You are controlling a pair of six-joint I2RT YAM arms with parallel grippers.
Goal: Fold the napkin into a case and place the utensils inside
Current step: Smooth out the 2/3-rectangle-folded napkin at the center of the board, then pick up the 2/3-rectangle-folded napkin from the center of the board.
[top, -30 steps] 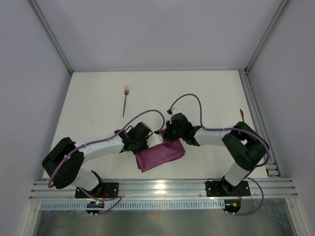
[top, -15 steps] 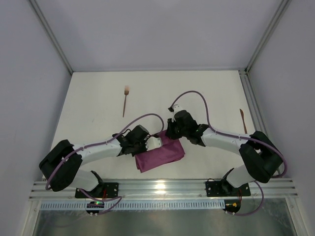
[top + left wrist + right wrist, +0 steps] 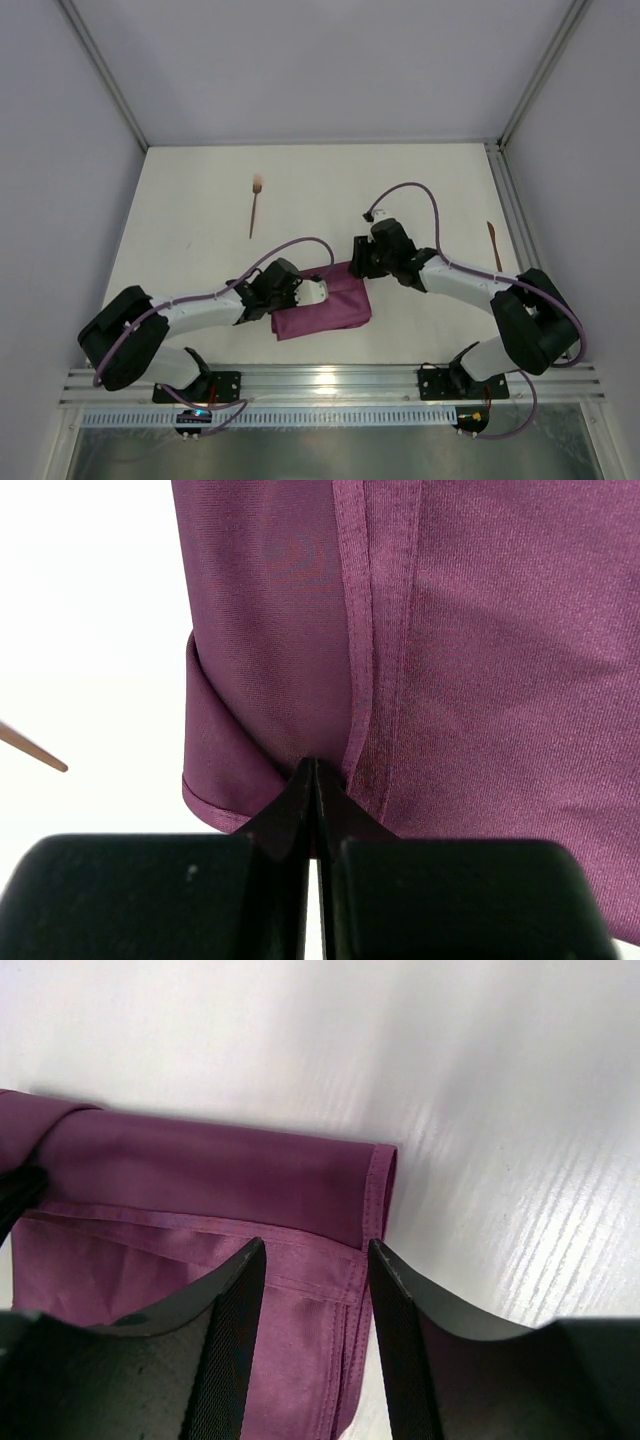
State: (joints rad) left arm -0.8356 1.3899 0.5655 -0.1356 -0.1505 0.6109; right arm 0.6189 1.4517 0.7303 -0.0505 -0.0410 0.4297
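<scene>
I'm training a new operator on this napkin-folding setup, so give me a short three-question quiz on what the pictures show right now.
1. True or false: the fork lies inside the napkin.
2. Which gripper is pinching the napkin? A) left gripper B) right gripper C) both
3. Fill in: the right gripper's jaws stand ____ over the napkin's corner.
Key: 1. False; the fork lies bare on the table, well apart from the cloth. 2. A. 3. open.
</scene>
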